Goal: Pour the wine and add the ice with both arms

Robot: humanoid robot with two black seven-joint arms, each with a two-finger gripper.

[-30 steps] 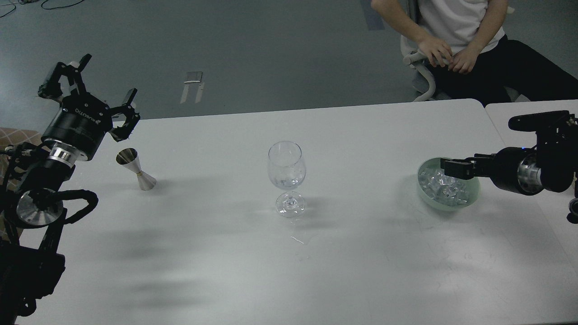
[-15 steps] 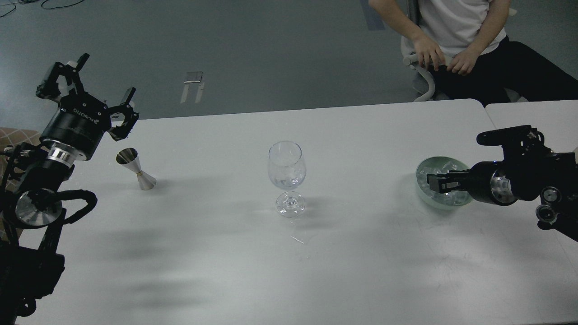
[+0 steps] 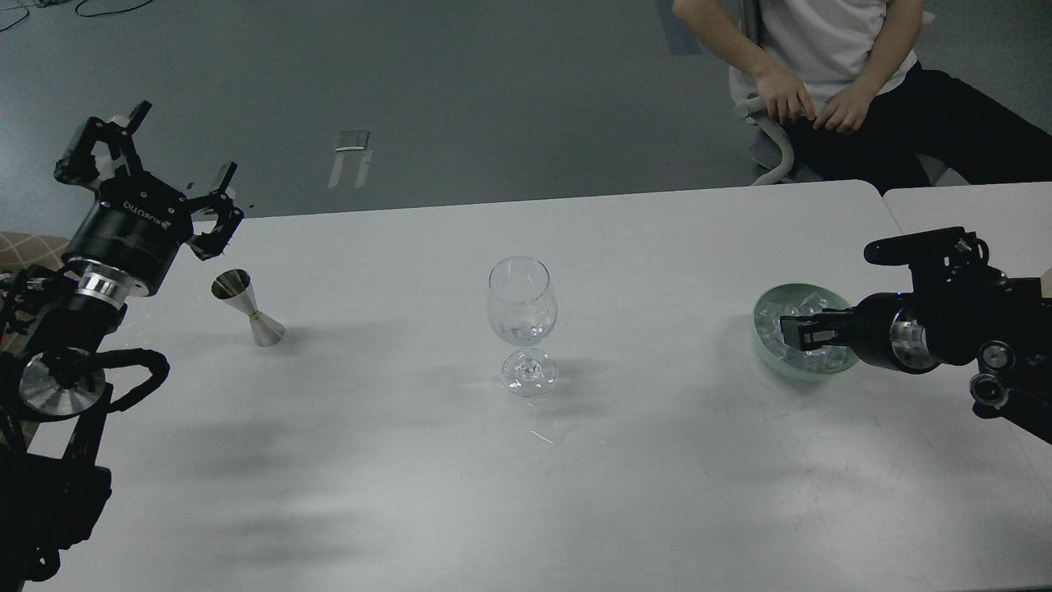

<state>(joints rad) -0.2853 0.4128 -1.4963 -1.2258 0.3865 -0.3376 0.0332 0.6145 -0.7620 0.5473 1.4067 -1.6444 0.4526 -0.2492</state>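
Note:
A clear stemmed wine glass [image 3: 522, 312] stands at the table's middle, with a few ice cubes and a little clear wine at the bottom of its bowl. A pale green bowl [image 3: 766, 302] at the right holds several clear ice cubes [image 3: 777, 327]. My right gripper [image 3: 799, 334] reaches in from the right, low over the ice in the bowl; its fingers are dark and cannot be told apart. My left gripper [image 3: 168, 156] is open and empty at the far left, above and behind a steel jigger [image 3: 246, 308].
A person [image 3: 830, 66] sits on a chair beyond the table's far right edge. A second table [image 3: 970, 205] adjoins at the right. A small wet patch [image 3: 546, 436] lies in front of the glass.
My right arm has dropped and its gripper has gone from above the bowl down onto the ice. My left gripper has drifted slightly left, still open.

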